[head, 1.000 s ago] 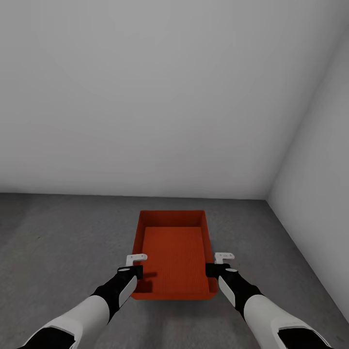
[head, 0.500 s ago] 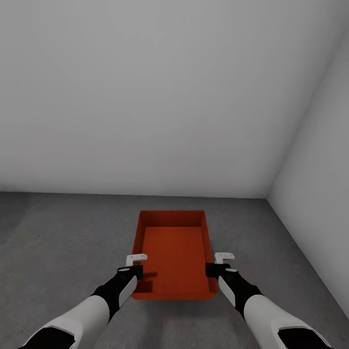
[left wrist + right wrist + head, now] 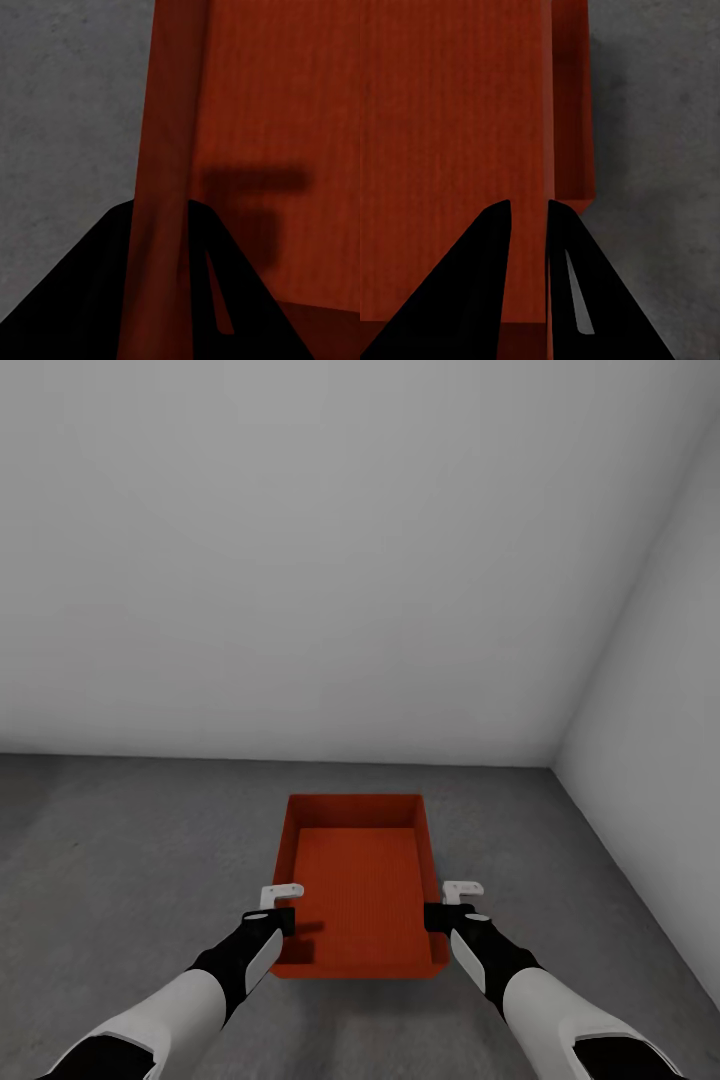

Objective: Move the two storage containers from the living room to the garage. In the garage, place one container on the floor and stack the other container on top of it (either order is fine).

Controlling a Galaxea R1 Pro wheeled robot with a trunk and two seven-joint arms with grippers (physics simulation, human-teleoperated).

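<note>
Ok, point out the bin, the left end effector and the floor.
bin [image 3: 360, 880]: head view, inside bottom.
left end effector [image 3: 283, 908]: head view, between its fingertips at the bin's left wall.
floor [image 3: 130, 860]: head view, bare grey concrete.

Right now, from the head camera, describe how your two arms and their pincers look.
Both arms have glossy white forearm shells that narrow into black wrist sections with a pale oval inset. The left pincer and right pincer carry small white bracket-like tips. In the wrist views the fingers appear as black tapering wedges, one with a thin pale sliver. No cables visible.

Grey concrete floor [image 3: 120, 880], white corner walls [image 3: 330, 560]
</note>
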